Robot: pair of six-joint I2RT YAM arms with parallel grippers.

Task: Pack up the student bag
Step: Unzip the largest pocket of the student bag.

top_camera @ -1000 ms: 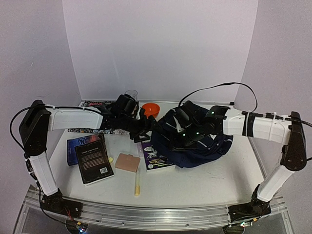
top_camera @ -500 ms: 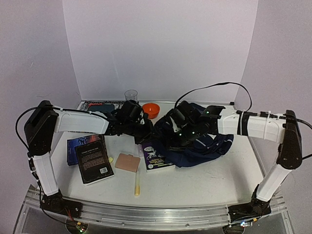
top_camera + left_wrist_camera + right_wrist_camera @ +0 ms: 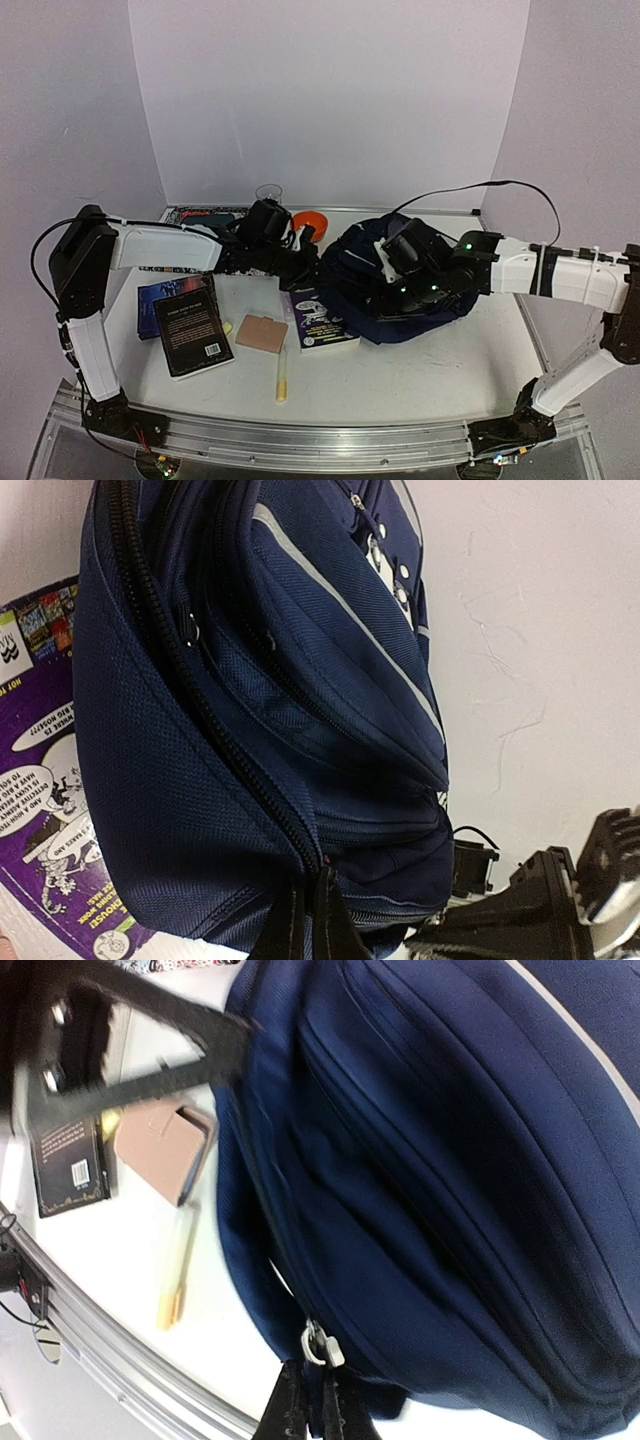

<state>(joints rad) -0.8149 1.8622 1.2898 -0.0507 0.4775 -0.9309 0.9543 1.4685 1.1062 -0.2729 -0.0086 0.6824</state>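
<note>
Student bag [image 3: 250, 730] edge (apparently pinched) overlaps book [image 3: 40, 780].

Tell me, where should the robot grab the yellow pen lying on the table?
Probably around its middle, coming straight down from above. The yellow pen lies flat on the table, long and thin, pointing toward the arms, so a pinch across its narrow sides fits best.
</note>
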